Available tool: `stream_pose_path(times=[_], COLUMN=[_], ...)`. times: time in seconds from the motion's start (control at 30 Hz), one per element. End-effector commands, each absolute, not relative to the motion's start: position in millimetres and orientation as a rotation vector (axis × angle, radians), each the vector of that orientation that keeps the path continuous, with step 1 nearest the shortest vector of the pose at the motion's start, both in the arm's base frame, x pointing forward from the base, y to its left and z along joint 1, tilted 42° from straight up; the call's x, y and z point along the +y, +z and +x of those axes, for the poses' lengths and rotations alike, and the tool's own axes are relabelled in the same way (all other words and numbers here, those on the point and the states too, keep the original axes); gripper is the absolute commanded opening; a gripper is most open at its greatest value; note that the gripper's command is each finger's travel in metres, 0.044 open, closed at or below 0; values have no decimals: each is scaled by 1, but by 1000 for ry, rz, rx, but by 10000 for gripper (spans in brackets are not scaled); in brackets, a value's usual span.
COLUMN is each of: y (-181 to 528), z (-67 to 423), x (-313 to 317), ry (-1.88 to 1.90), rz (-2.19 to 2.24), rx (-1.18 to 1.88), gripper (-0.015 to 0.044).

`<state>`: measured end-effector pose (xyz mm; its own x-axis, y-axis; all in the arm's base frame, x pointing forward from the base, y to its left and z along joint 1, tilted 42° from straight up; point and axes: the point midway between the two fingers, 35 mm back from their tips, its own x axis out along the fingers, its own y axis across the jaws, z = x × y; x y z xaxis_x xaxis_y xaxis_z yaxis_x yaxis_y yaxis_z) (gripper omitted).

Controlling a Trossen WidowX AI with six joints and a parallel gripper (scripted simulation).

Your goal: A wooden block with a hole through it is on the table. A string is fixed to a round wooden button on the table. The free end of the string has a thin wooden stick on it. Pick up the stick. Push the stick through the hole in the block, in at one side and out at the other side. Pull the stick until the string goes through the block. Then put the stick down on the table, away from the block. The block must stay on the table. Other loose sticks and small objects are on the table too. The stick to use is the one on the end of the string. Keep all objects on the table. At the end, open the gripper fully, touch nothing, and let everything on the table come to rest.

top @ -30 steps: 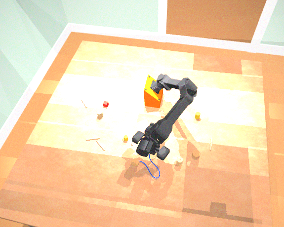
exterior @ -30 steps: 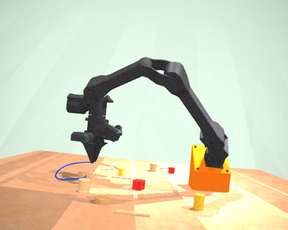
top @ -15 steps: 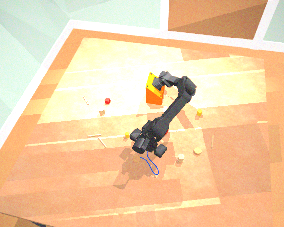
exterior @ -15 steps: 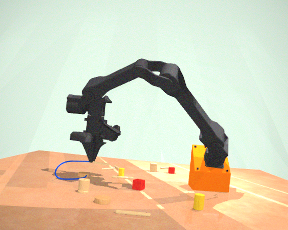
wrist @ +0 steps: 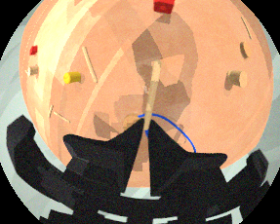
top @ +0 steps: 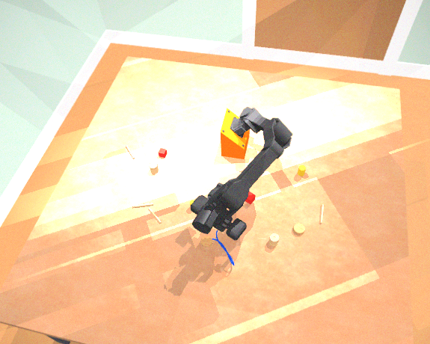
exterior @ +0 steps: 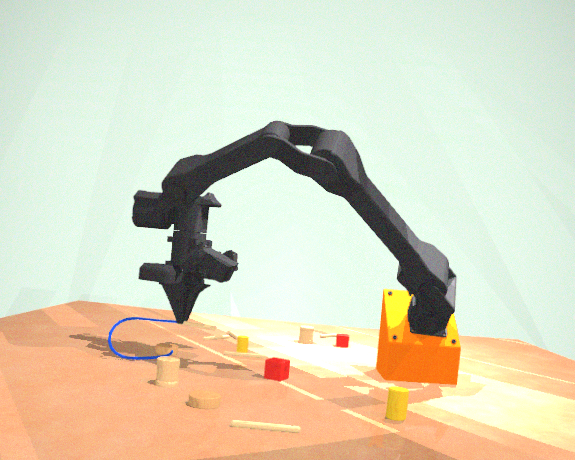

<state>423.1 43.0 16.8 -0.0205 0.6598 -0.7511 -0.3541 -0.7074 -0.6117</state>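
Observation:
My gripper [exterior: 182, 321] [wrist: 146, 122] is shut on the pale wooden stick [wrist: 153, 88], above the table. The stick points away from the fingertips in the wrist view; the top view hides it behind the arm. The blue string [top: 225, 250] [exterior: 110, 340] [wrist: 181, 130] bends from the fingertips down to the round wooden button [top: 206, 242] [exterior: 165, 348] [wrist: 131, 121]. A pale wooden upright piece [top: 274, 239] [exterior: 167, 371] [wrist: 238, 79] and another one [top: 154, 169] [exterior: 306, 334] stand on the table. I cannot make out a hole, so I cannot tell which is the block.
A red cube [top: 250, 197] [exterior: 277, 369] [wrist: 164, 6], a wooden disc [top: 299, 229] [exterior: 204, 399] and a yellow cylinder [top: 301, 170] [exterior: 397, 404] are nearby. Another yellow cylinder [exterior: 242, 344] [wrist: 72, 77], a far red cube [top: 162, 152] and several loose sticks lie around. The orange base [top: 232, 148] [exterior: 416, 364] is under the arm.

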Motion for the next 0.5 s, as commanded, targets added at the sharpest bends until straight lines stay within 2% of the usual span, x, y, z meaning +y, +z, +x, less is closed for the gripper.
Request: stream_pose_path(times=[0.0,0.47], y=[13,1], z=[425,431], x=[38,26], ry=[1811,1807], rz=[-1549,-1544], rx=[-325,-321], gripper=[0,0])
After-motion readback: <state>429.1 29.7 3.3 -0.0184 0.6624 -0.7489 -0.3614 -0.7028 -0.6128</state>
